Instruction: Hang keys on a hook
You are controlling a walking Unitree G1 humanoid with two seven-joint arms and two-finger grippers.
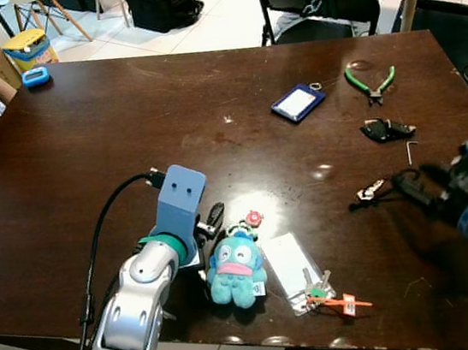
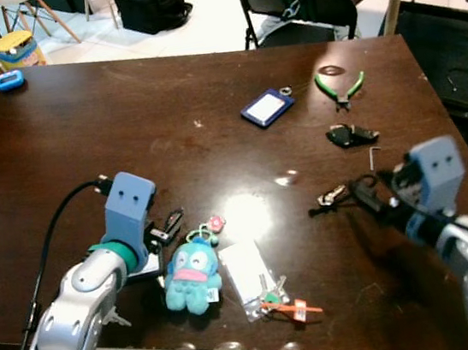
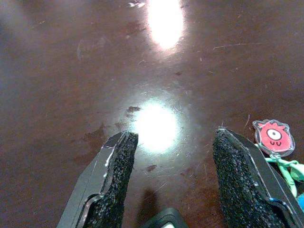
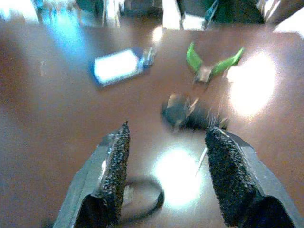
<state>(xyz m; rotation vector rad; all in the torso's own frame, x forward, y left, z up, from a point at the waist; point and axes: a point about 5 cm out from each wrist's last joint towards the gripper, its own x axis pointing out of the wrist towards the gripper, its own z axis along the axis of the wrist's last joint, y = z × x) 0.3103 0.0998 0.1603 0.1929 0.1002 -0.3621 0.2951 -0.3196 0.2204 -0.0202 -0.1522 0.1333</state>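
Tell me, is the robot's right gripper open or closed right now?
Open. In the right wrist view, the right gripper has its two black fingers spread wide apart, with bare brown table showing between them and nothing held.

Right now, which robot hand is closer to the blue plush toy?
Left. The left gripper sits right beside the blue plush toy, with open fingers. The right gripper is far across the table, near a small key bunch.

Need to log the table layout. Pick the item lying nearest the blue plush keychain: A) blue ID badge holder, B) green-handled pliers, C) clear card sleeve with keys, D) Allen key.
C: the clear card sleeve with keys lies right beside the blue plush keychain near the table's front edge; the other items lie farther back.
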